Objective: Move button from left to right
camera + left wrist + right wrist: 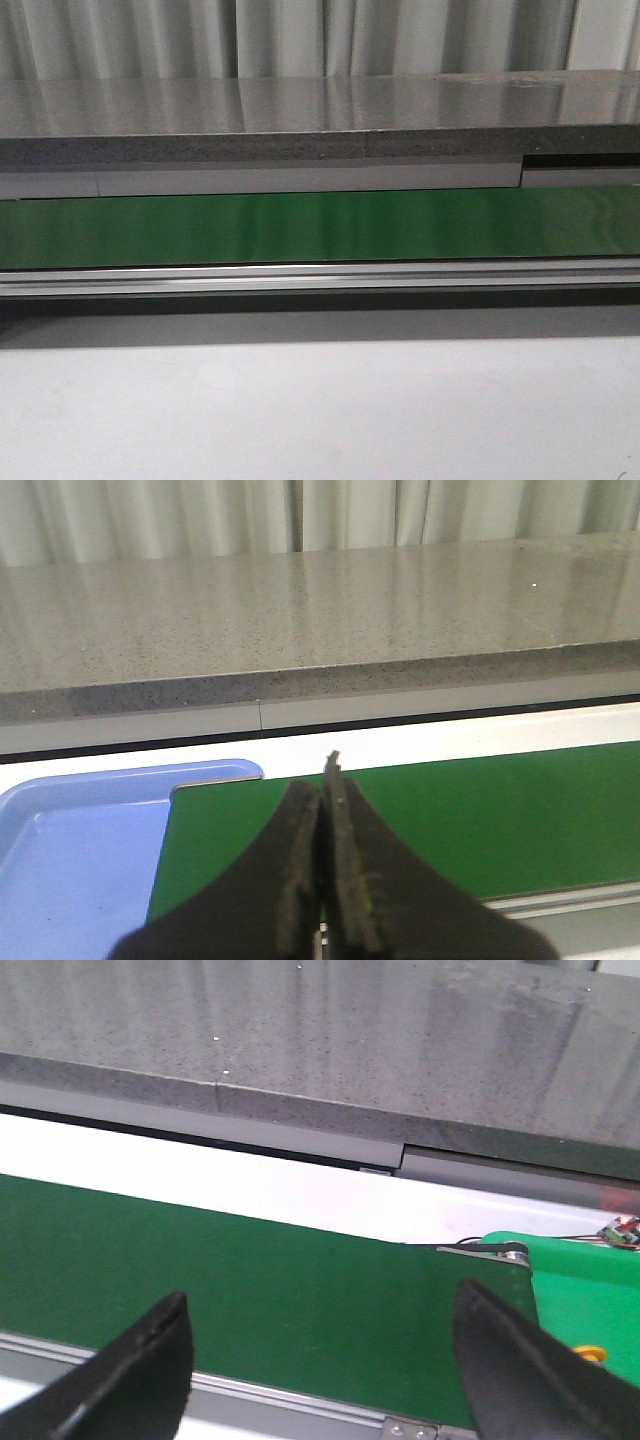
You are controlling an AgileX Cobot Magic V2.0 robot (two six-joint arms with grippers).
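Note:
I cannot make out the button for certain in any view. A small yellow-orange round spot (590, 1352) sits on a bright green part (580, 1290) beyond the belt's end, half hidden by a finger; I cannot tell whether it is the button. My left gripper (325, 780) is shut with nothing between its fingers, hanging over the green belt (480, 820) near its left end. My right gripper (320, 1295) is open and empty above the belt (250, 1270). Neither gripper shows in the front view.
A blue tray (70, 860) lies at the belt's left end. The belt (320, 228) runs across the front view with a metal rail (320, 278) on its near side and a grey stone ledge (300, 110) behind. Thin wires (560, 1240) lie by the green part.

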